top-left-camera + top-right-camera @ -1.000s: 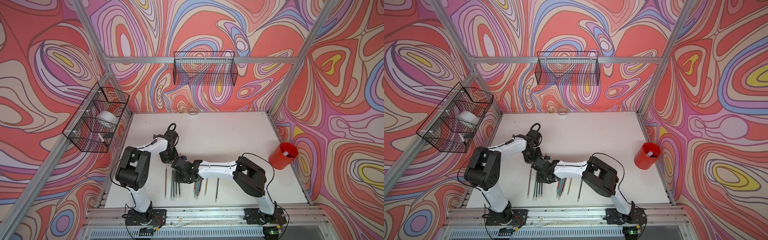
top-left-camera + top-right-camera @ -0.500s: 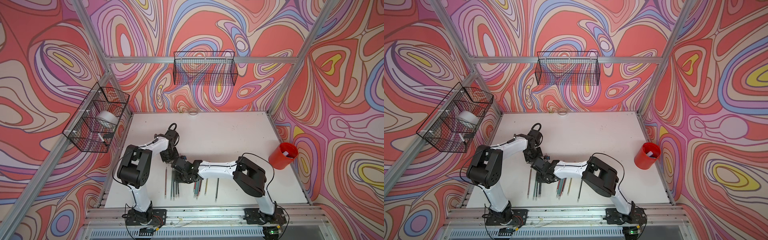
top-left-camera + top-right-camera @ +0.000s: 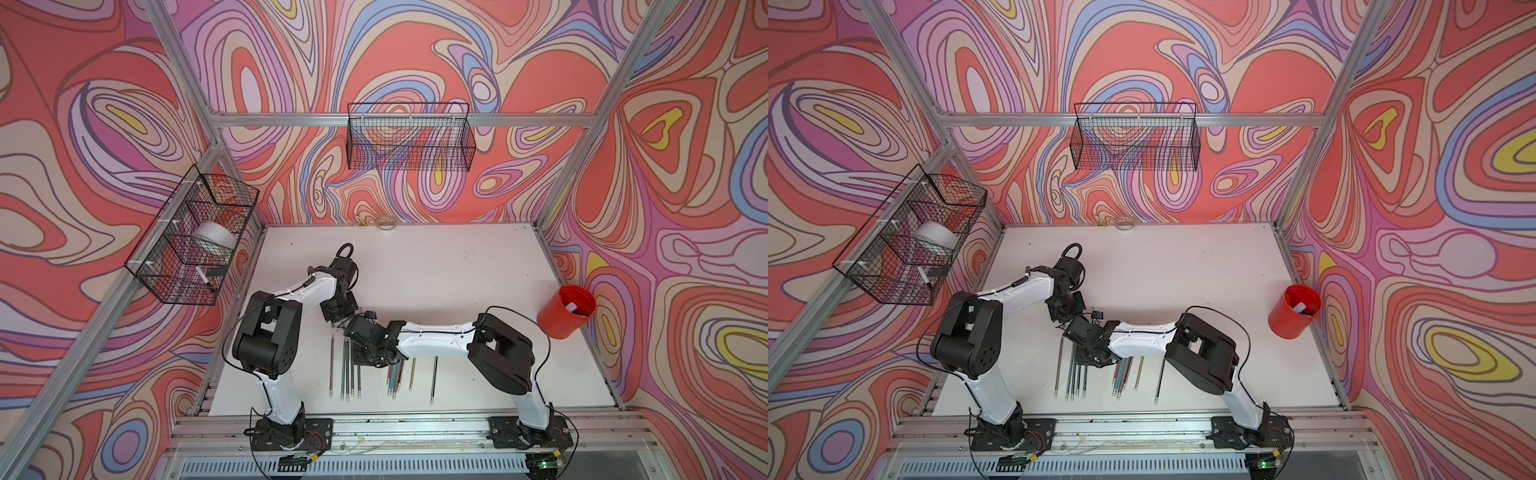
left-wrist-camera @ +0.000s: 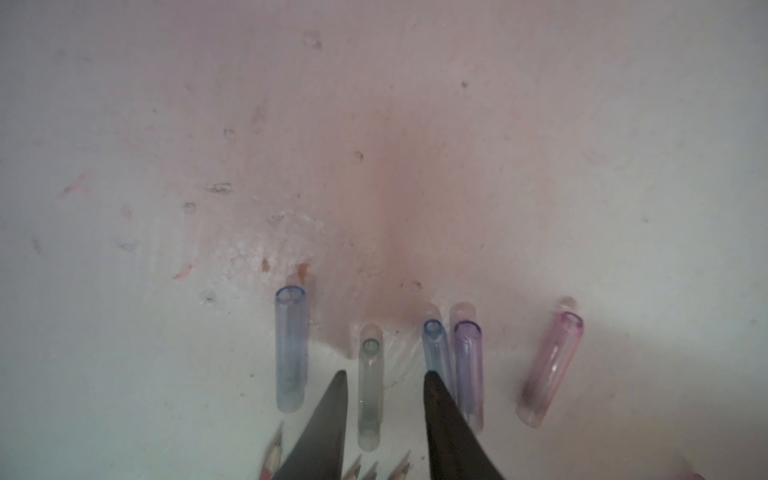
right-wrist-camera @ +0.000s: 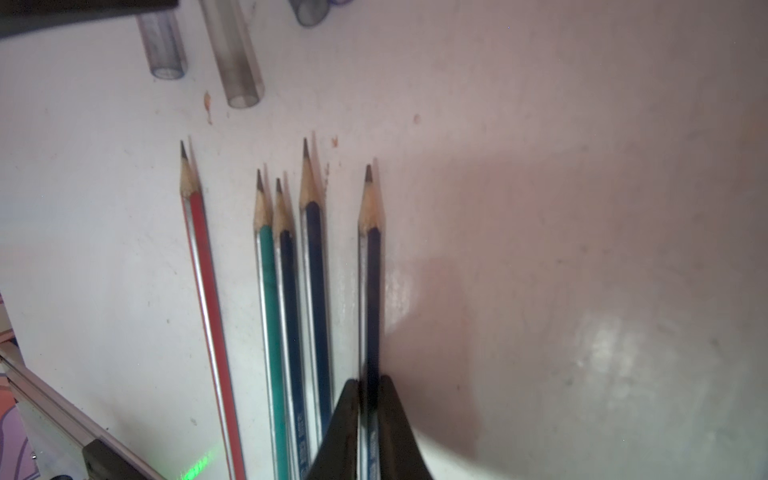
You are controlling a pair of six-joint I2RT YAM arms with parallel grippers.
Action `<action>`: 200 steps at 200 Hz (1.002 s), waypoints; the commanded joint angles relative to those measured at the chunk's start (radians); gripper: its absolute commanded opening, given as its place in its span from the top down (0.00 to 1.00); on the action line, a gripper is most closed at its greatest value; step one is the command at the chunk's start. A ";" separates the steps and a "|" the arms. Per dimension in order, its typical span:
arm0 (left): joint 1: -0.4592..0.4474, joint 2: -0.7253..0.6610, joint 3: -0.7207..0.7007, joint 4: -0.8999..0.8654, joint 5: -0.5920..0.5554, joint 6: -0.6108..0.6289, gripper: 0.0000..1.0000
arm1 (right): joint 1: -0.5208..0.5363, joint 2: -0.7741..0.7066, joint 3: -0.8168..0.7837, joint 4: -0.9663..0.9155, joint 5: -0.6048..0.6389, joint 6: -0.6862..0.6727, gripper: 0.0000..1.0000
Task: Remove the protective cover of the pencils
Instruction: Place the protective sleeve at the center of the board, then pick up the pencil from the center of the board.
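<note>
Five pencils (image 5: 291, 291), barrel lettering (image 5: 302, 445) too blurred

Table: white top (image 3: 457, 266) under me, scuffed, pink-stained in spots.
Walls: wallpaper (image 3: 415, 50) in red, lilac, cream and blue swirls, round three sides of the table.
Frame: aluminium bars (image 3: 282, 120) above the table's edges.
Behind table: long black wire basket (image 3: 409, 141) on the wall.
Left of table: second wire basket (image 3: 187, 249), compartmented.
Light: soft, even.

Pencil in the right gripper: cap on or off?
Off. The dark pencil shows a bare sharpened tip; the right gripper is shut on its barrel.
</note>
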 commanded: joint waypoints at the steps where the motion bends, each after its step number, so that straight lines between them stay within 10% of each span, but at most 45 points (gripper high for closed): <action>1: -0.006 -0.088 0.011 -0.046 0.001 -0.003 0.62 | -0.001 0.043 -0.037 -0.140 0.048 0.002 0.83; 165: 0.006 -0.697 -0.008 -0.018 0.122 -0.233 0.27 | -0.001 -0.411 -0.119 -0.432 0.286 0.118 0.75; 200: -0.086 -0.796 -0.254 0.327 0.155 -0.472 0.32 | -0.002 -0.382 -0.097 -0.419 0.266 0.115 0.76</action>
